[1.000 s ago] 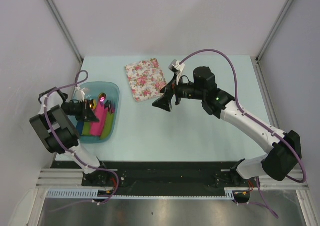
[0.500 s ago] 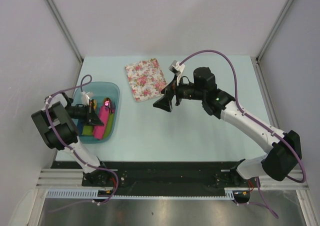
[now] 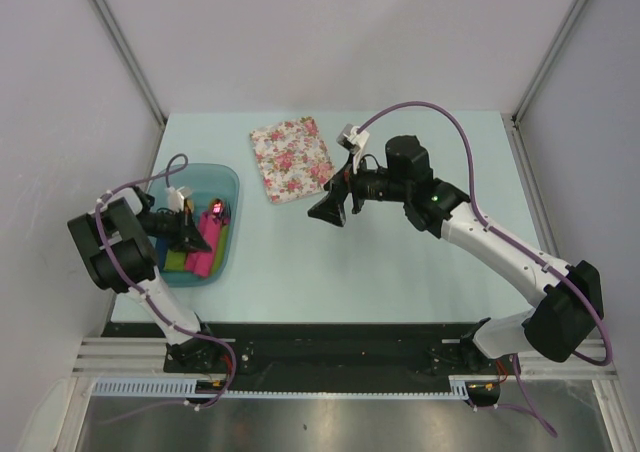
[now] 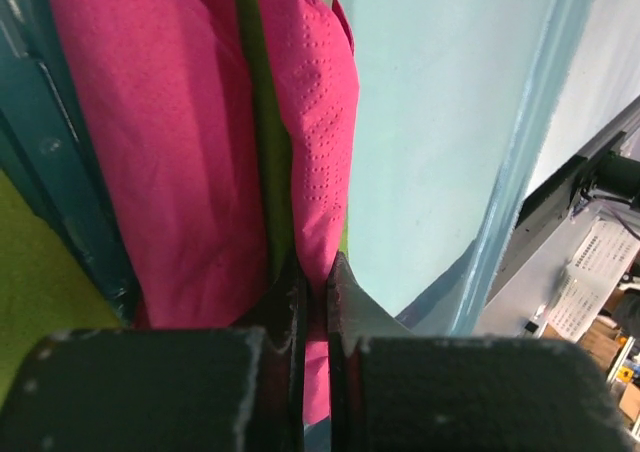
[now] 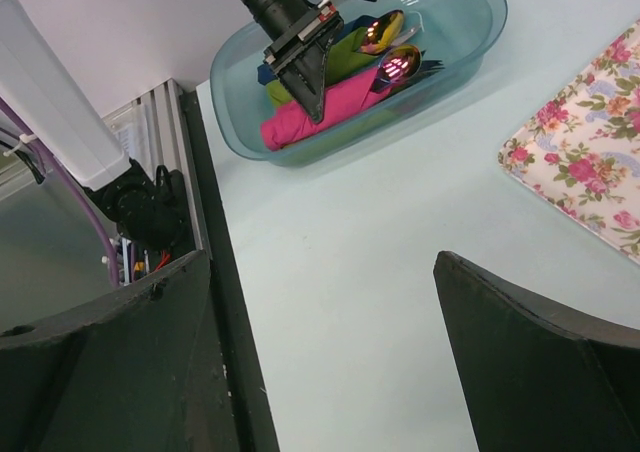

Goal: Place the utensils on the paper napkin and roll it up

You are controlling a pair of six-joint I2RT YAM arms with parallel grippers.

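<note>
Both jaws of left gripper (image 4: 315, 269) pinch a pink napkin (image 4: 322, 132)

Bright, even overhead light; soft shadows on the worktop (image 3: 400, 272). A spoon bowl (image 5: 400, 64) glares; the left pincer (image 4: 312, 272) looks blurred up close.
</note>
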